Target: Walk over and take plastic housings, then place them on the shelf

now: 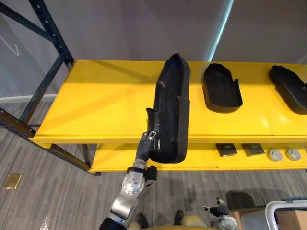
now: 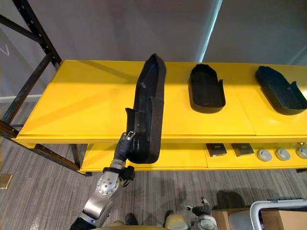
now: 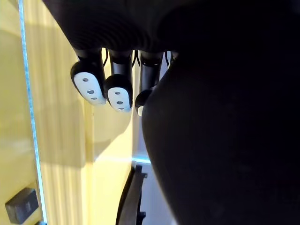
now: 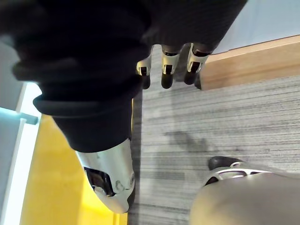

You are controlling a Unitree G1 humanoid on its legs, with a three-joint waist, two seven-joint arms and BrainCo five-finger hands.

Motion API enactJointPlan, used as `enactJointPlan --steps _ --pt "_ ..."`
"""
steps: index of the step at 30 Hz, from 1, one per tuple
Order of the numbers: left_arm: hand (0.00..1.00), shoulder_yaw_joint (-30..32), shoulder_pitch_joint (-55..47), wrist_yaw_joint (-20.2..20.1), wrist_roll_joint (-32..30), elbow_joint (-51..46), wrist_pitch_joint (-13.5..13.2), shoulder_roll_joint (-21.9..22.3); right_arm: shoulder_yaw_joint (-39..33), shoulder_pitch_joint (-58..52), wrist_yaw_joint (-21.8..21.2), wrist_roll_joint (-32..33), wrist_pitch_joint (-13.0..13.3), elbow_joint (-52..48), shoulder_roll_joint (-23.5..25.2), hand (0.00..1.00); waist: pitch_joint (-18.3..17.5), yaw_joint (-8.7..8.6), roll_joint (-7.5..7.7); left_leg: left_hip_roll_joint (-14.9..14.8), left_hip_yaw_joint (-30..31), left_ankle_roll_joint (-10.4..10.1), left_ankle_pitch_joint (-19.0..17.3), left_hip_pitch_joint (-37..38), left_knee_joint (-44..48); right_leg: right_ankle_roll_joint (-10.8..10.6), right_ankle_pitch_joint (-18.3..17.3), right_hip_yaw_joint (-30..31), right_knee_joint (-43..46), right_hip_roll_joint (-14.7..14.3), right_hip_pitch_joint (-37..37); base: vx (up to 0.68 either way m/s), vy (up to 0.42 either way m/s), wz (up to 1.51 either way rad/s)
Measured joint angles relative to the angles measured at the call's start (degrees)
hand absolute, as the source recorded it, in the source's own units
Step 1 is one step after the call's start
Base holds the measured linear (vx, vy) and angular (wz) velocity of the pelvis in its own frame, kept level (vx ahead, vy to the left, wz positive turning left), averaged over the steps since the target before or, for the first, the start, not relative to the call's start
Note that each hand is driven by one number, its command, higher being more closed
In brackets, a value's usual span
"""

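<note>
Black plastic housing (image 1: 170, 110) is gripped at its lower end by the left hand (image 1: 147, 142) and held over the yellow shelf (image 1: 96, 105), not yet set down. A second housing (image 1: 221, 88) and a third housing (image 1: 290, 88) are already laid there. The right hand (image 4: 168, 61) is hung low, relaxed and empty.

**Shelf's left end open, right part taken**

The top level of the shelf (image 1: 96, 100) lies bare from the rack upright (image 1: 49, 82) to the long housing (image 1: 172, 105), which the left hand (image 1: 146, 143) grips over the front edge. Right of it lie a second housing (image 1: 221, 88) and a third housing (image 1: 290, 88), with bare yellow strips between them.
</note>
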State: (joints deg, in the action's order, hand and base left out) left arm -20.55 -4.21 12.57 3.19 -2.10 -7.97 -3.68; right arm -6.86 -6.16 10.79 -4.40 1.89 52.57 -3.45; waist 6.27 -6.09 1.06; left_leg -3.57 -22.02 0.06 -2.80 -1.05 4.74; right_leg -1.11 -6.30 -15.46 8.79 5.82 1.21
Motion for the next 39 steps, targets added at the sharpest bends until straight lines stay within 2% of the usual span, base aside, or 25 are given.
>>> enactJointPlan --steps 3,5,10,13,19,21,25,28,30,31,39 --pt "1.00 2.24 -0.16 0.27 -1.72 0.04 0.01 0.02 0.00 -0.32 -0.01 0.53 0.00 -0.09 0.05 0.00 -0.06 0.56 -0.02 0.74 -0.05 -0.60 4.50 3.43 -7.94 0.23 0.98 -0.17 -1.74 -0.96 -0.85 -0.09 -0.056 -0.01" --pt "1.00 3.64 -0.05 0.47 -2.71 0.33 0.04 -0.09 -0.01 -0.45 -0.07 0.53 0.01 -0.32 0.22 0.00 -0.16 0.55 0.05 0.73 0.00 -0.78 5.89 4.35 -10.62 0.22 1.35 -0.20 -2.33 -1.49 -0.98 -0.12 -0.058 -0.02" --pt "1.00 8.57 3.00 2.87 -7.14 4.67 1.12 -0.09 -0.02 -1.25 -1.01 0.56 0.04 -0.71 0.14 0.00 -1.31 0.44 -0.39 0.56 -0.02 -0.96 6.12 4.32 -10.68 0.16 1.82 -0.11 -3.28 -1.79 -1.17 -0.07 -0.032 -0.01" --pt "1.00 13.24 8.15 5.88 -9.43 9.58 2.67 -1.35 -0.01 -1.45 -1.08 0.53 0.04 -0.64 0.07 0.00 -1.60 0.43 -0.52 0.55 0.12 -1.01 6.16 4.11 -10.68 0.03 2.48 -0.18 -5.00 -2.05 -1.42 -0.05 -0.004 0.02" --pt "1.00 20.55 19.52 10.33 -13.05 20.98 6.34 -6.79 0.05 -1.37 -1.96 0.27 0.11 -0.63 0.03 0.00 -1.65 -0.28 -0.48 0.70 -0.21 -0.90 6.31 2.40 -10.66 -0.02 4.55 0.03 -8.24 -2.77 -1.09 0.00 -0.003 -0.01" --pt "1.00 21.44 21.85 11.32 -14.21 23.10 7.60 -8.51 0.13 -0.96 -2.36 0.24 0.13 -0.61 0.05 0.00 -1.63 -1.05 -0.44 0.71 -0.43 -0.90 6.34 1.53 -10.64 0.14 4.75 0.10 -8.39 -2.85 -0.60 0.06 -0.015 -0.06" --pt "1.00 22.44 28.26 11.52 -15.60 29.60 9.62 -10.90 0.17 -0.66 -2.50 -0.67 0.23 -0.63 0.13 0.00 -1.57 -1.53 -0.29 0.71 -2.14 -0.91 6.35 -0.16 -10.27 0.83 5.56 1.77 -9.04 -3.39 1.46 0.04 -0.005 -0.19" --pt "1.00 22.44 31.60 11.59 -17.28 32.68 10.07 -12.21 0.23 -0.49 -2.56 -0.72 0.36 -0.67 0.18 0.00 -1.53 -2.58 -0.24 0.32 -2.36 -1.26 6.58 -0.91 -10.28 1.42 5.95 2.20 -8.99 -3.79 2.49 -0.01 -0.028 -0.10" --pt "1.00 22.44 34.86 11.60 -17.55 35.53 10.78 -13.33 0.32 -0.50 -2.81 -0.78 0.46 -0.76 0.22 0.00 -1.32 -2.57 -0.10 -0.17 -3.58 -1.54 6.77 -1.35 -10.29 1.97 6.40 3.35 -8.95 -3.94 3.50 -0.03 -0.022 -0.26" --pt "0.00 22.44 36.32 11.60 -17.55 36.56 11.28 -13.57 0.32 -0.53 -2.96 -0.78 0.44 -0.72 0.21 0.00 -1.28 -2.61 -0.06 -0.26 -3.75 -1.69 6.91 -1.82 -10.29 1.97 6.40 3.61 -8.82 -4.03 4.13 -0.06 -0.030 -0.18" --pt "0.00 22.44 43.03 12.77 -19.54 38.92 13.34 -13.07 0.30 -0.86 -3.21 -0.76 0.45 -2.25 0.04 0.00 1.72 -2.85 -0.03 -0.99 -4.97 -1.60 8.39 -3.81 -10.67 2.44 7.51 5.07 -7.63 -4.63 7.42 -0.09 -0.020 -0.10"
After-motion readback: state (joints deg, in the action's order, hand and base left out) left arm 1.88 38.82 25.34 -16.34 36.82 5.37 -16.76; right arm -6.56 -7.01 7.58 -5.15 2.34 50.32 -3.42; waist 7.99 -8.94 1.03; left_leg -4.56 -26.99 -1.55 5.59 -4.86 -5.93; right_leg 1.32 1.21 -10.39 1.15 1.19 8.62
